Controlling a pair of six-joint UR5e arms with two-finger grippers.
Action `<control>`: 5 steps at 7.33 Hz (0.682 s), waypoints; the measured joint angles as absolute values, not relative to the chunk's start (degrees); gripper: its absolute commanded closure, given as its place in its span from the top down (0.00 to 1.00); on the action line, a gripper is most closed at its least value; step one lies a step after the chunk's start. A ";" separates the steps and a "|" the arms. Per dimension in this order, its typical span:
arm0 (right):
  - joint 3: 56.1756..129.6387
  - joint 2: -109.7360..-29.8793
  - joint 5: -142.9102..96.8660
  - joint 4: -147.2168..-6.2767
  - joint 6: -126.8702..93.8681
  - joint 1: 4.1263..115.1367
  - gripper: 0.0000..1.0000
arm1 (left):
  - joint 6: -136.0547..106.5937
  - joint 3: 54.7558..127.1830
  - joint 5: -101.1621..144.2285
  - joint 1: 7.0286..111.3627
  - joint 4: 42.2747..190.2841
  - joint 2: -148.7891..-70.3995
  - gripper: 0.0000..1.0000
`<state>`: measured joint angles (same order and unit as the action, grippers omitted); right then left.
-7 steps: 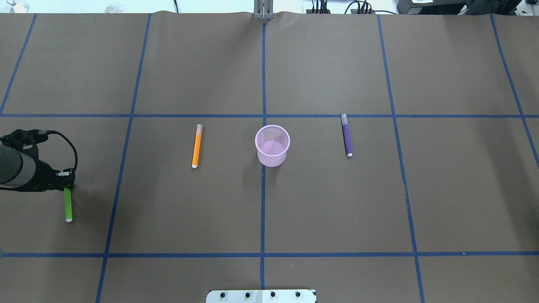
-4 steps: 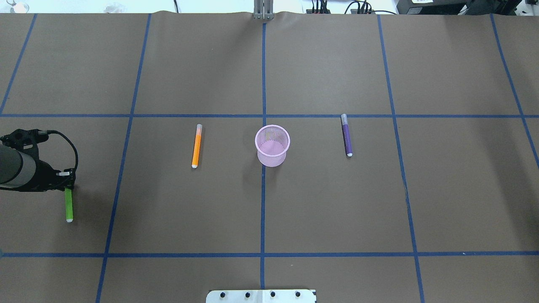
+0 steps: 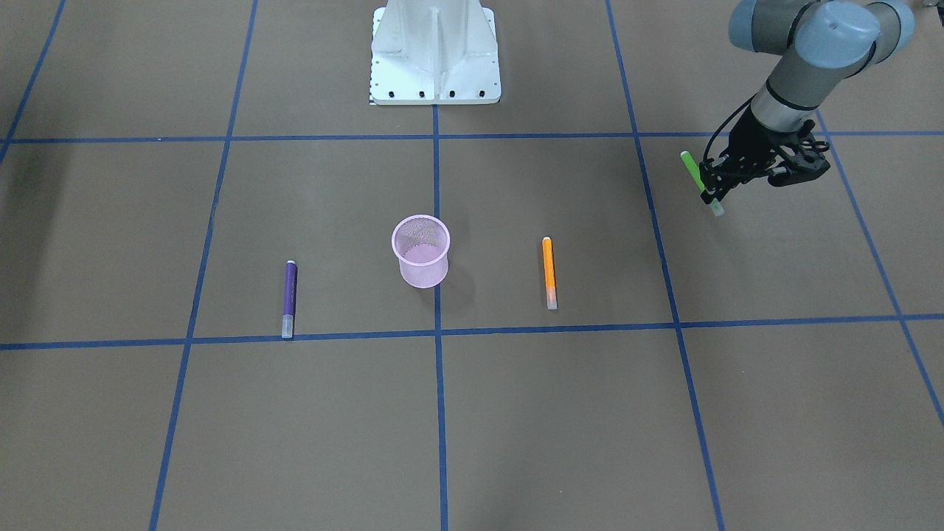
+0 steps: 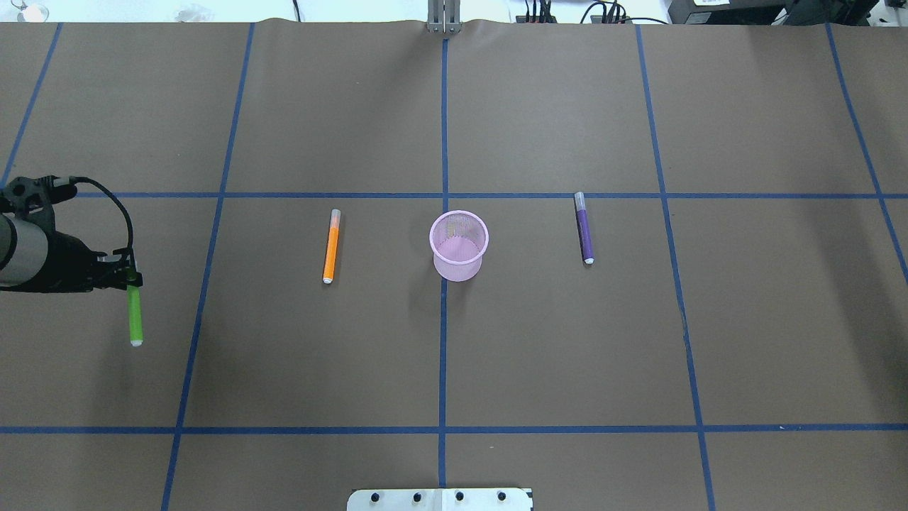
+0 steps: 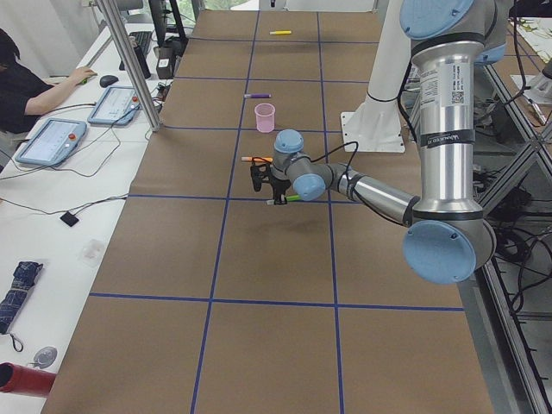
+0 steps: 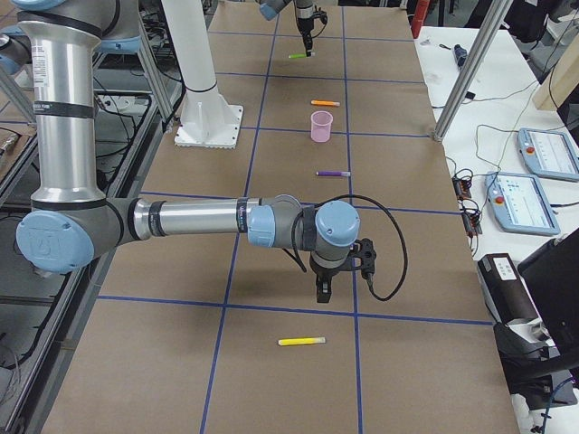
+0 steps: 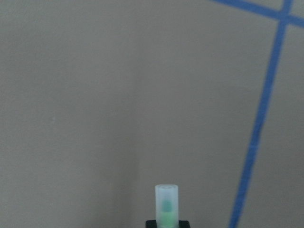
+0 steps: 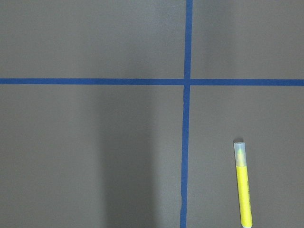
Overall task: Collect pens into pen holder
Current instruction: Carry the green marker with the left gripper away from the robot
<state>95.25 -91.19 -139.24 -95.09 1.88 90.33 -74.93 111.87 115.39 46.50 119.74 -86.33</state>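
My left gripper [image 4: 132, 279] is shut on the green pen [image 4: 134, 318] near its cap end and holds it off the table at the far left. It also shows in the front view [image 3: 709, 188], and the pen's whitish cap [image 7: 166, 202] shows in the left wrist view. The pink mesh pen holder [image 4: 459, 270] stands upright at the table's middle. The orange pen [image 4: 331, 246] lies to its left and the purple pen [image 4: 584, 228] to its right. My right gripper [image 6: 324, 287] shows only in the exterior right view, well above the table; I cannot tell whether it is open.
A yellow pen [image 8: 242, 190] lies on the table near my right gripper, also in the exterior right view [image 6: 301, 342]. The robot's white base [image 3: 435, 51] stands at the table's robot side. Blue tape lines grid the brown table cover [image 4: 567, 341].
My left gripper has lifted the green pen off the table and carried it away from the robot and slightly toward the middle. The other pens and the holder have not moved.
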 measured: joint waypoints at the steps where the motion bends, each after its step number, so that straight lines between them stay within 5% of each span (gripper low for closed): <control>1: 92.47 -90.75 -138.62 -91.44 2.03 90.19 0.99 | -75.45 112.27 115.45 49.20 118.12 -89.64 0.00; 5: 78.45 -90.36 -135.16 -74.13 2.16 87.29 0.99 | -77.52 112.92 112.65 53.96 93.58 -113.54 0.00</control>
<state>78.45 -90.36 -135.16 -74.13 2.16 87.29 -77.52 112.92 112.65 53.96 93.58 -113.54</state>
